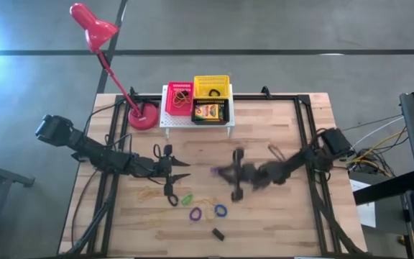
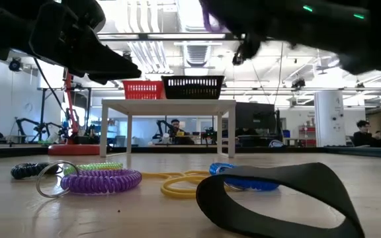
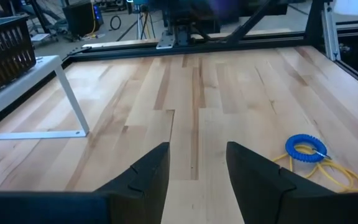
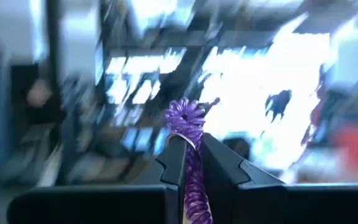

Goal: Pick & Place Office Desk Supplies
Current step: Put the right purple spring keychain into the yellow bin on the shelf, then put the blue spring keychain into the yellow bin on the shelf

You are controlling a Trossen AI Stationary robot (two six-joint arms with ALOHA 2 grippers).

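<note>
pinching a purple coiled loop (image 4: 188, 134), right fingers (image 4: 174, 163) aloft; left fingers (image 3: 148, 171) spread.

On the wooden worktop (image 2: 376, 192), nearest the camera, a wide black elastic loop (image 2: 276, 198) stands on edge toward the right, with a blue coiled loop (image 2: 243, 177) just behind it and thin yellow rubber bands (image 2: 177, 182) lying beside that. Toward the left edge lie a purple coiled loop (image 2: 101, 180) with a metal ring (image 2: 50, 185), a green coiled loop (image 2: 94, 167) behind it and a dark coiled loop (image 2: 28, 170) farther left. At the far edge a white rack (image 2: 167, 106) carries a red basket (image 2: 143, 88) and a black basket (image 2: 192, 86), the red lamp base (image 2: 71, 149) sits to its left, dark arm parts (image 2: 71, 39) hang overhead, and people (image 2: 362, 132) sit in the room beyond.
</note>
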